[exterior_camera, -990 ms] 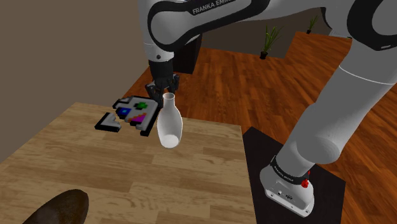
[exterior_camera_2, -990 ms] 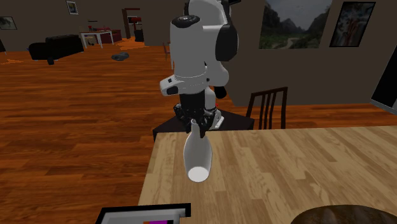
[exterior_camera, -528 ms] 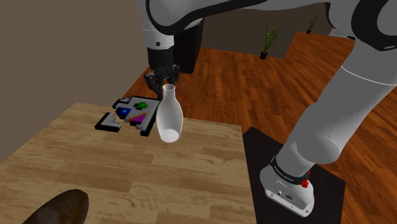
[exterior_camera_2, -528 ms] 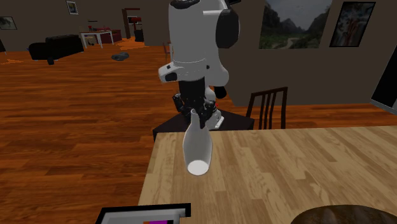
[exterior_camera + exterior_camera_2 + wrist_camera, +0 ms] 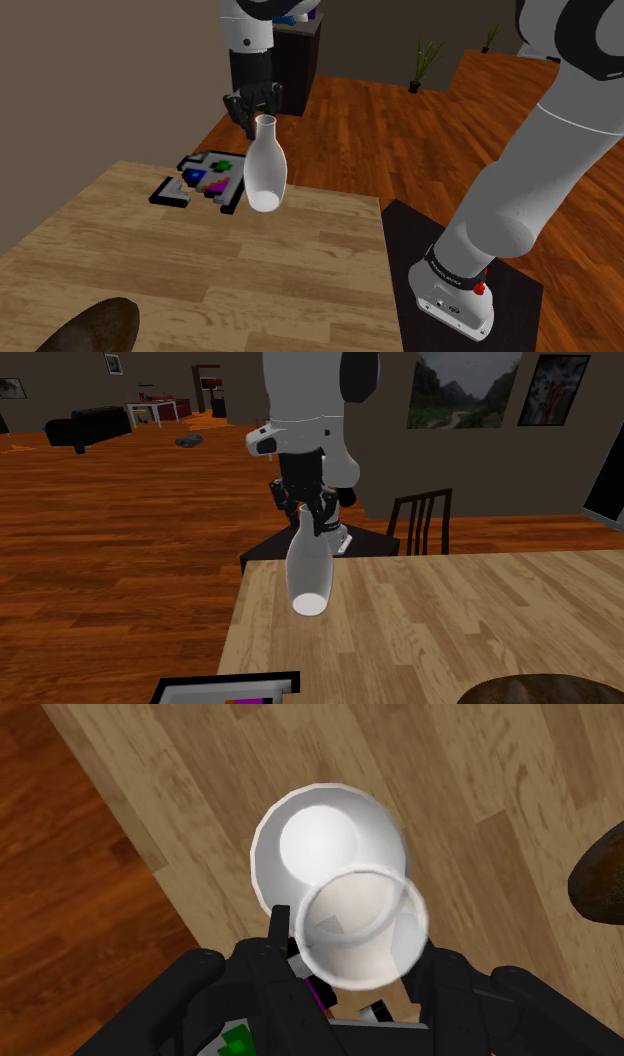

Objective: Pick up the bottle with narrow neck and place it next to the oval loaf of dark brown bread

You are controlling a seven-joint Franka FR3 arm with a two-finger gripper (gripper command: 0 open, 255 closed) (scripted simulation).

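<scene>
- White and round-bodied with a slim neck, the bottle (image 5: 266, 175) (image 5: 309, 567) (image 5: 330, 854) hangs neck-up in the air over the pale wooden surface (image 5: 220, 270) (image 5: 450, 612) (image 5: 200, 774), close to the far edge in the shoulder view.
- At twelve o'clock of the bottle is the black gripper (image 5: 262, 118) (image 5: 306, 512) (image 5: 350, 946). Its fingers are clenched on the neck just under the mouth, one on each side.
- In the wrist view the open mouth sits between the fingers, with the wide body beyond it and the wood grain past that.
- Flat on the surface and well apart from the bottle lies the dark brown oval loaf (image 5: 85, 328) (image 5: 545, 689) (image 5: 600, 884). It is at eight o'clock of the bottle in the shoulder view and four o'clock in the second exterior view.
- Also on the surface is a black-rimmed puzzle board (image 5: 205, 178) (image 5: 225, 690) with coloured shapes. It is at nine o'clock of the bottle in the shoulder view and seven o'clock in the second exterior view.
- The white arm (image 5: 540, 170) rises from the black stand (image 5: 400, 240), at four o'clock of the bottle in the shoulder view.
- Red-brown plank floor (image 5: 400, 120) (image 5: 120, 532) lies around the surface.
- A dark chair (image 5: 420, 517) stands at two o'clock of the bottle in the second exterior view.
- A potted plant (image 5: 424, 62) stands at two o'clock in the shoulder view.
</scene>
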